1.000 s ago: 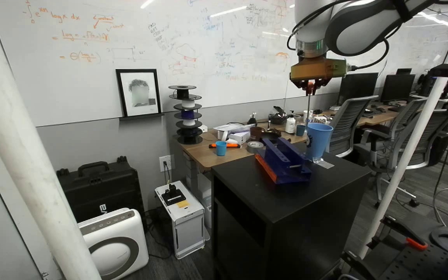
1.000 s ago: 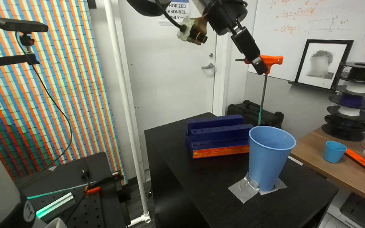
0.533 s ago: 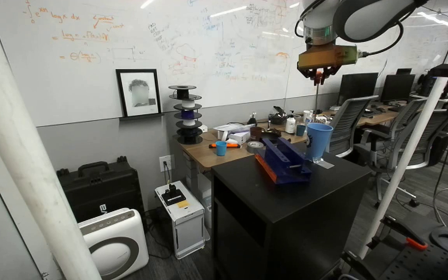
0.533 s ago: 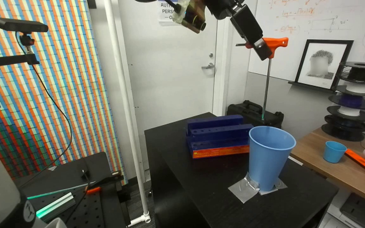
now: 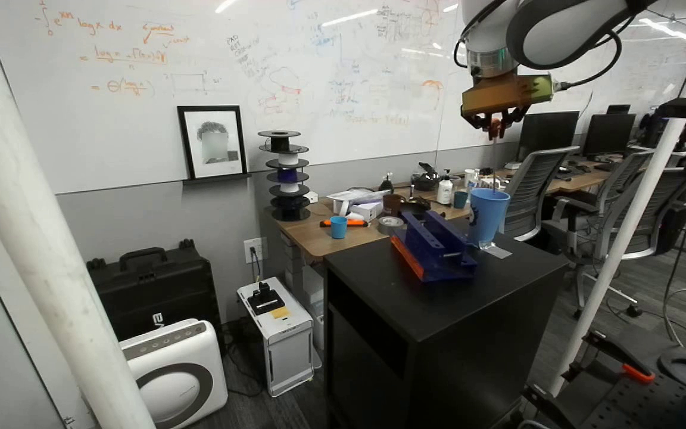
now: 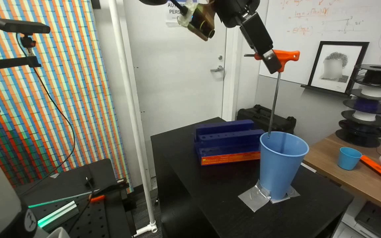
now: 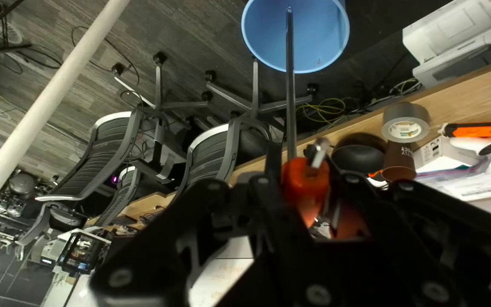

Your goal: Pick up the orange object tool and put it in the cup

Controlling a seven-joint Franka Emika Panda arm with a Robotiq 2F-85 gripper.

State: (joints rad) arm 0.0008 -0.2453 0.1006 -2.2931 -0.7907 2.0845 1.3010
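Note:
My gripper is shut on the orange handle of the T-handle tool. In an exterior view the tool's long metal shaft hangs down, slightly tilted, its tip just inside the far rim of the light-blue cup. The cup stands upright on the black cabinet, taped at its base. In another exterior view my gripper is above the cup and the tool's shaft reaches its rim. In the wrist view the handle sits between the fingers, and the shaft points into the cup's opening.
A dark blue rack with an orange label stands beside the cup on the black cabinet. A wooden desk behind holds a smaller blue cup, spools and clutter. A white pole stands near the cabinet.
The gripper first rose with the tool, then came down a little. In an exterior view it also moved right. The shaft tip went from behind the cup to inside its rim.

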